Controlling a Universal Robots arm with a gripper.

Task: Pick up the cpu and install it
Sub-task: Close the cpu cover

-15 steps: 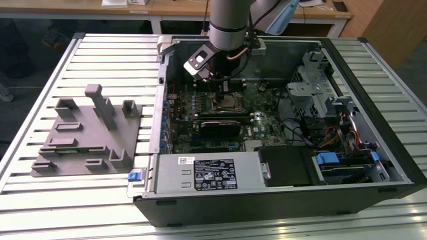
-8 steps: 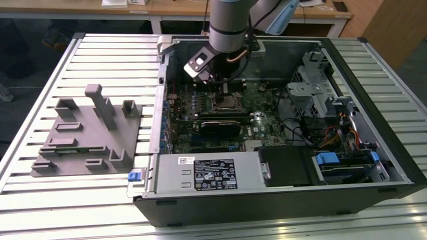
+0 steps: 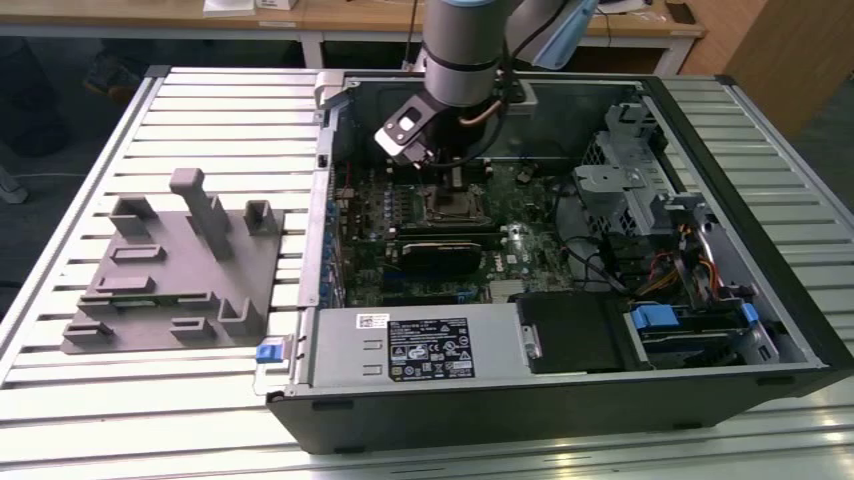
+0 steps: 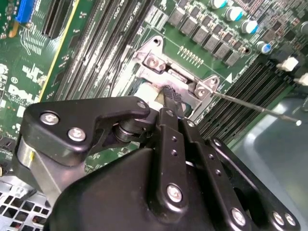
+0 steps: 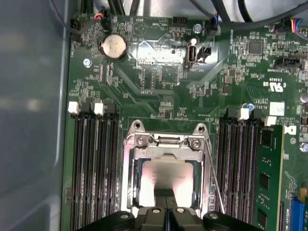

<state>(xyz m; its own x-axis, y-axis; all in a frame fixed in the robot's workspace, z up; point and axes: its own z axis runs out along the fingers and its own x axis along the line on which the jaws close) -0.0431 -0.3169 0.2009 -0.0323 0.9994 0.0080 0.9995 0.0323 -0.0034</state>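
Observation:
The cpu (image 5: 154, 178) is a silvery-white square lying flat inside the open socket frame (image 5: 166, 142) on the green motherboard. In the second wrist view a pale corner of the cpu (image 4: 148, 89) shows just beside the fingertips. My gripper (image 5: 166, 192) hangs straight over the socket, its two black fingers pressed together at the chip's middle. Whether the tips touch the chip's top I cannot tell. In the exterior view the gripper (image 3: 451, 178) reaches down into the open computer case, just above the socket (image 3: 447, 207).
A thin metal retention lever (image 5: 214, 178) stands up beside the socket. Memory slots (image 5: 91, 168) flank it on both sides. A black module (image 3: 434, 250), power supply (image 3: 414, 345) and drive cage (image 3: 641, 180) crowd the case. A grey plastic fixture (image 3: 167, 270) sits at the exterior view's left.

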